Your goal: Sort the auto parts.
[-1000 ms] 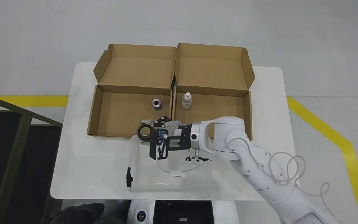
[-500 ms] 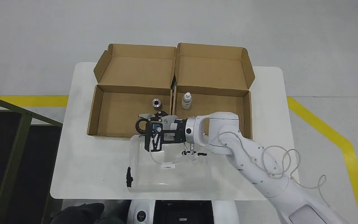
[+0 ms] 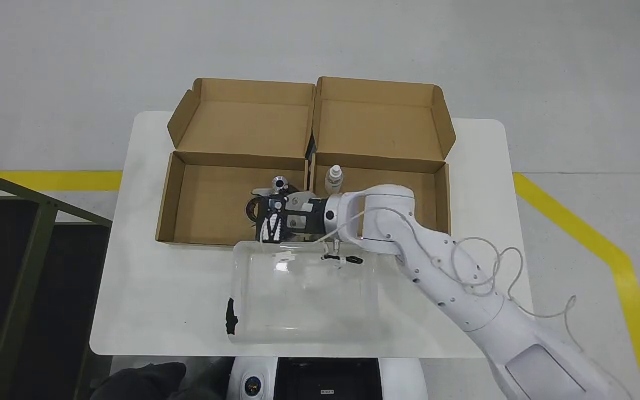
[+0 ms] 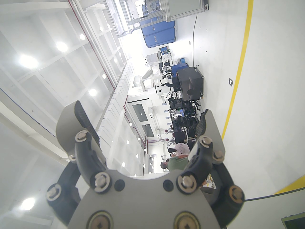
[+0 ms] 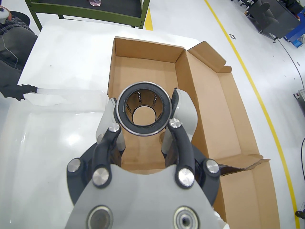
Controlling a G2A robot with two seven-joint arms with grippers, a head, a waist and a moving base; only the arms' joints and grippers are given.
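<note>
Now the right gripper (image 5: 145, 108) is clamped on the linear bearing (image 5: 143, 131), held above the near right corner of the left cardboard box (image 3: 210, 205) on the white table (image 3: 150, 290). The left gripper (image 4: 140, 120) gapes wide, aimed at the hall's bright ceiling. A yellow floor stripe (image 3: 60, 180) runs past the table's edge.

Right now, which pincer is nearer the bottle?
Right. The right pincer holds a bearing over the next box, beside the bottle; the left pincer points away, up at the hall ceiling.
</note>
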